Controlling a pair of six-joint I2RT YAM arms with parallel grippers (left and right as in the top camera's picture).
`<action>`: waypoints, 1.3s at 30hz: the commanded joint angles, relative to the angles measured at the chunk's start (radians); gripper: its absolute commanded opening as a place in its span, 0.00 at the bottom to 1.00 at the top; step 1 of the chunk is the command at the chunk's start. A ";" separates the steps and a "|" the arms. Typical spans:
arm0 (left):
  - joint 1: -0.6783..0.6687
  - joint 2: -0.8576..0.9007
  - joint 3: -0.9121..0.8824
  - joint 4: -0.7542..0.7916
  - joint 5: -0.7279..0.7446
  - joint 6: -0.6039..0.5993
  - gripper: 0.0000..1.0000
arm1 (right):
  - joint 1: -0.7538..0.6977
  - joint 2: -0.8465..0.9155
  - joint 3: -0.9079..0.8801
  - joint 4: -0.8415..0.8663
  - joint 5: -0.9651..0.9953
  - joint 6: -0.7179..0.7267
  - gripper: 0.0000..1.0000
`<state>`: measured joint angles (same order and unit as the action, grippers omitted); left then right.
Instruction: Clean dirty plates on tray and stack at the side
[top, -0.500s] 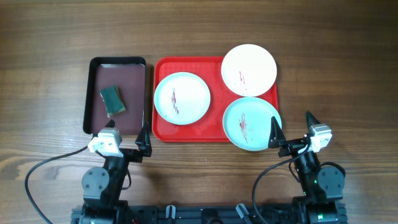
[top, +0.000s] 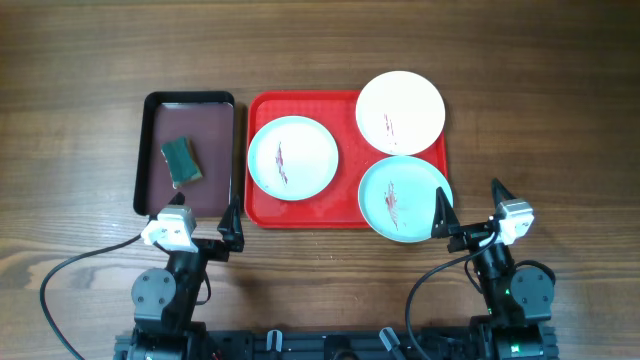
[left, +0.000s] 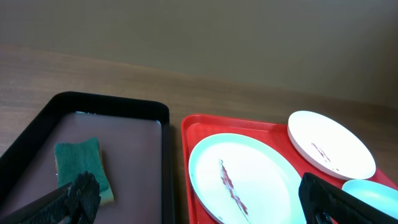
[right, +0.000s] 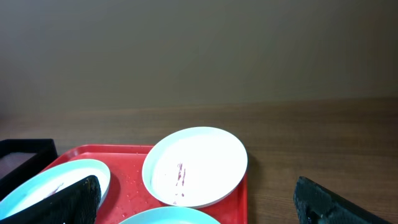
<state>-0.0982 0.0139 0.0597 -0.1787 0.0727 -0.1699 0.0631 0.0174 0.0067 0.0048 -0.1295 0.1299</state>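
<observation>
On the red tray (top: 350, 215) ahead of both arms sat all three smeared plates (top: 293, 157), the nearest pale blue plate (top: 405, 198) lying at 10 o'clock of your right jaws, farther from your left jaws, both pairs released, empty.

Dark brown wooden table (top: 80, 60) with visible grain and matt finish, bright red rectangular plastic tray (top: 345, 207) smooth and glossy, left pale blue round plate (top: 312, 150), near pale blue round plate (top: 420, 188) and white round plate (top: 412, 105) smooth with soft sheen, dark maroon black-rimmed tray (top: 208, 150) smooth, green sponge (top: 181, 162) coarse and matt.
</observation>
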 joint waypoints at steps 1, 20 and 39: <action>-0.004 -0.005 -0.008 0.004 -0.014 -0.010 1.00 | 0.004 -0.003 -0.002 0.002 0.011 0.007 1.00; -0.004 -0.005 -0.008 0.004 -0.014 -0.010 1.00 | 0.004 -0.003 -0.002 0.003 0.011 0.007 1.00; -0.004 -0.005 -0.008 0.004 -0.006 -0.010 1.00 | 0.004 -0.003 -0.002 0.004 -0.005 0.004 1.00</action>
<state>-0.0982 0.0139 0.0597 -0.1791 0.0731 -0.1699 0.0631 0.0174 0.0067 0.0048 -0.1295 0.1299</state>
